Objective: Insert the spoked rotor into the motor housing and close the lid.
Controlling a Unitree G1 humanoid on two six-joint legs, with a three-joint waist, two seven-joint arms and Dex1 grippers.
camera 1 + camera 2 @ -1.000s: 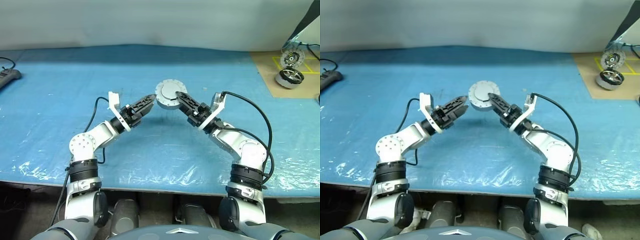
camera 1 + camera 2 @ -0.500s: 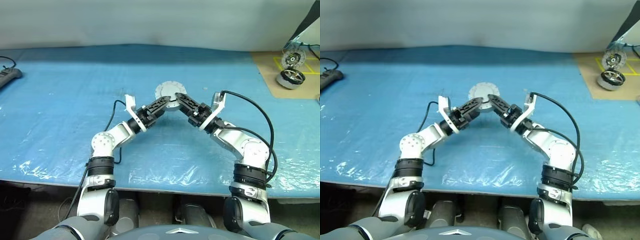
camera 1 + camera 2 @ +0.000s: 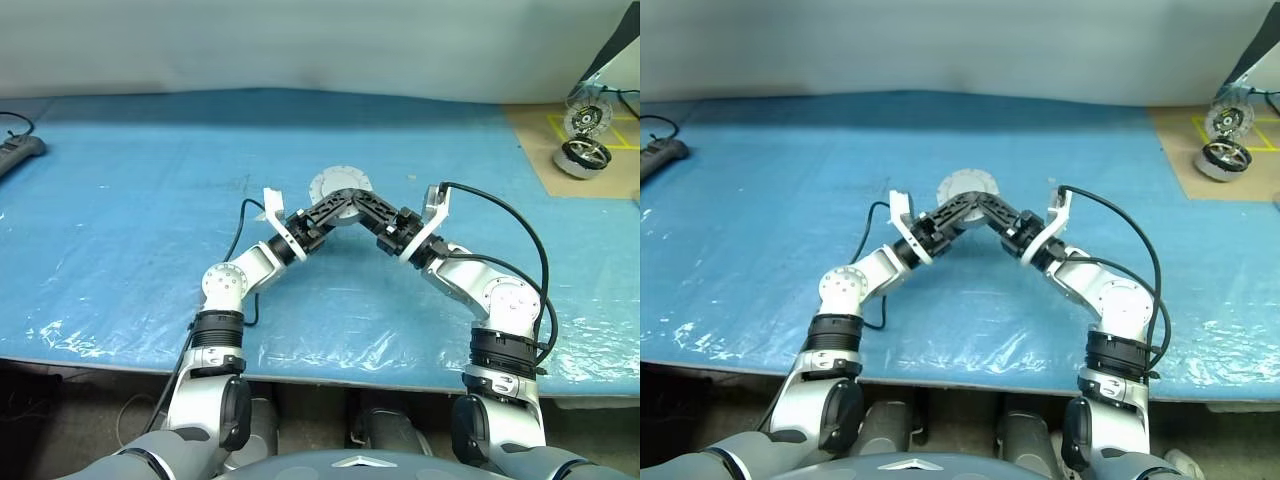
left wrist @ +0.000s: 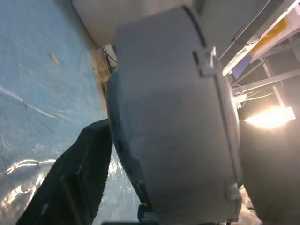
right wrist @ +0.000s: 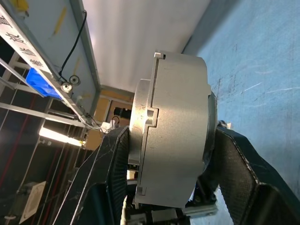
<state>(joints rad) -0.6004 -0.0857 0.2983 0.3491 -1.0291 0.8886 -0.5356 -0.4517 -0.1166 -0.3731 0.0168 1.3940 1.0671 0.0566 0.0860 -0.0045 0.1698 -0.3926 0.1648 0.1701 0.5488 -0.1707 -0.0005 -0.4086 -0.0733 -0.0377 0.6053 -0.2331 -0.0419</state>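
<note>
Right, both my arms meet at the motor housing (image 3: pixel 338 190), held up over the blue-covered counter (image 3: pixel 130 240), roughly mid-counter.

My right gripper (image 5: pixel 164 187) is clamped on the housing: in the right wrist view one black finger (image 5: pixel 110 173) sits on the flanged side and the other on the opposite flat face, grey drum wedged between them. Jaws partway apart, set by the drum's thickness.

My left gripper (image 3: pixel 338 203) comes in from the other side, its tips over the lower front of the housing. In the left wrist view one black finger (image 4: pixel 79 173) lies right beside the grey housing wall (image 4: pixel 173 117); I cannot tell if it touches or grips, nor how wide those jaws stand.

The lid (image 3: pixel 967 187) shows as the plain round grey face with small bolt marks around its rim, seated flat on the housing and facing the head camera.

Far from the housing, on the brown board at the counter's back right corner, lies a second dark-rimmed round part (image 3: pixel 580 155), with a spoked wheel (image 3: pixel 580 119) propped just behind it.

At the far left edge, a black power strip (image 3: pixel 18 152).
</note>
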